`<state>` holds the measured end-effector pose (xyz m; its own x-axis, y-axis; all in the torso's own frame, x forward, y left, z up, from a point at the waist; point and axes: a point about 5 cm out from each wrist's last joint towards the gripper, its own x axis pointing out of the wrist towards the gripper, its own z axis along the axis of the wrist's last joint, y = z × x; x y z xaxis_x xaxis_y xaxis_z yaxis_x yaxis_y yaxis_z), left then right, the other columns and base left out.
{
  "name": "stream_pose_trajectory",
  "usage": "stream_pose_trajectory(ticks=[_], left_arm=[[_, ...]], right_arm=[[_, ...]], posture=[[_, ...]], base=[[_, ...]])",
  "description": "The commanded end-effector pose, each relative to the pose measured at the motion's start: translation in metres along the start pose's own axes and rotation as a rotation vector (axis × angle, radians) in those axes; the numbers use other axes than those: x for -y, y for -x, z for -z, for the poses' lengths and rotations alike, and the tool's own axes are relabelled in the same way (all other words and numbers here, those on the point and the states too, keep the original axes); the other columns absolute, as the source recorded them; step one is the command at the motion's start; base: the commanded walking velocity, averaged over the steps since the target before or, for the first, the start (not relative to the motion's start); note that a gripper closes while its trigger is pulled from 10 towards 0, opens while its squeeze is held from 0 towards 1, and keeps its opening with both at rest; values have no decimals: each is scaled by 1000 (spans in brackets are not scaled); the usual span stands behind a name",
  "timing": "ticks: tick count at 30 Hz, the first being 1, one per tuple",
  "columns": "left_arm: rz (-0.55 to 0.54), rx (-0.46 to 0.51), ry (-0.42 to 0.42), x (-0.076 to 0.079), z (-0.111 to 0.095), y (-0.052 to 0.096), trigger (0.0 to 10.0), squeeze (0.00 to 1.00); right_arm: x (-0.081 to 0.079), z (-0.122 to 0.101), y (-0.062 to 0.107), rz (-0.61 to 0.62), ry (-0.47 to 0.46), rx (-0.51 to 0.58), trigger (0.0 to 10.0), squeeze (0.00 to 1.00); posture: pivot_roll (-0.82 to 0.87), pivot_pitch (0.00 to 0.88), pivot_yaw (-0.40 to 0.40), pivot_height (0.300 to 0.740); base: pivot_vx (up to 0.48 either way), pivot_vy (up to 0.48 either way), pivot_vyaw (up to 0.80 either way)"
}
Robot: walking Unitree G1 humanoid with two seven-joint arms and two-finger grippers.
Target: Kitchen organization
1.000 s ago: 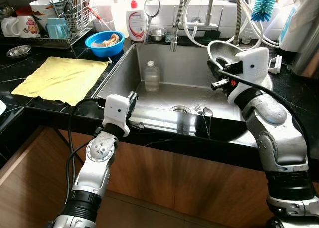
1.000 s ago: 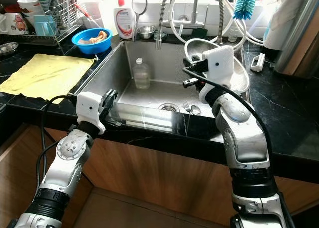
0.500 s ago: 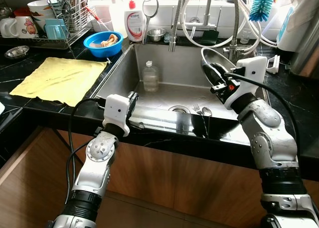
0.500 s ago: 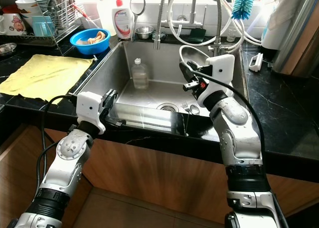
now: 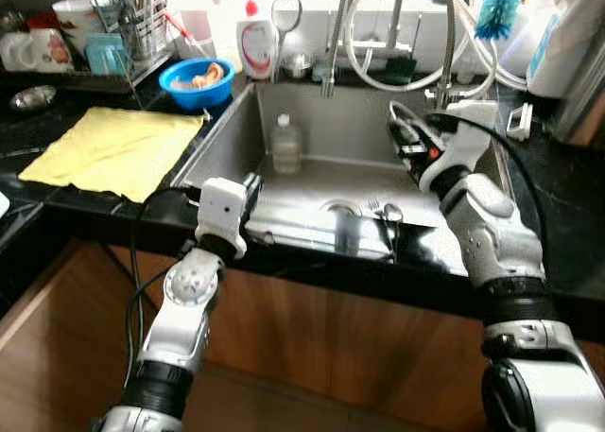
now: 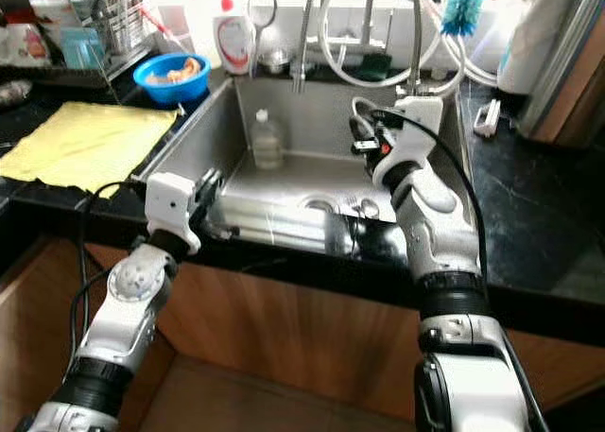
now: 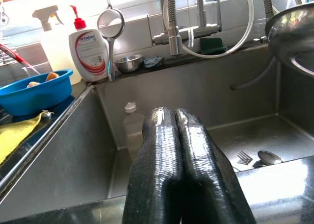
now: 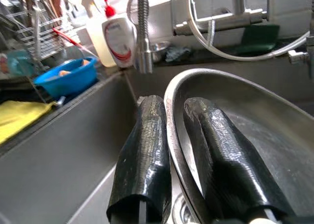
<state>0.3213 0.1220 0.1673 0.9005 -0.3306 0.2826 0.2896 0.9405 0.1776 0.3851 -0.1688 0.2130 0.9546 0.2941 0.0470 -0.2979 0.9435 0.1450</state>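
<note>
One sink, steel, set in black counter. Yellow cloth on counter left of it. Right gripper pinches rim of steel bowl, held over sink. Bottle stands in basin. Left gripper closed, empty, at front edge. Fork, spoon near drain.

Your right pincer grips the bowl rim over the sink; fork and spoon lie below it.
</note>
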Motion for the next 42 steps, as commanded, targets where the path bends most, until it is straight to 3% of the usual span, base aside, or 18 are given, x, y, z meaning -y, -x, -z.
stream_pose_trajectory(ticks=[1,16,20,42], left_arm=[[0,3,-12,-2,-2,-1,10000,0],[-1,2,-12,-2,-2,-1,10000,0],[-3,1,-13,-3,-2,0,10000,0],[4,-1,-12,-2,-1,0,10000,0]], right_arm=[[-6,-12,-7,-22,33,32,10000,0],[-12,-10,-16,-59,49,5,10000,0],[-10,3,-20,-44,69,-79,10000,0],[-2,23,-18,-6,93,-154,10000,0]], posture=[[-2,0,48,740],[-2,0,46,740],[1,0,44,740],[5,0,45,740]], base=[[0,0,0],[0,0,0],[0,0,0],[0,0,0]])
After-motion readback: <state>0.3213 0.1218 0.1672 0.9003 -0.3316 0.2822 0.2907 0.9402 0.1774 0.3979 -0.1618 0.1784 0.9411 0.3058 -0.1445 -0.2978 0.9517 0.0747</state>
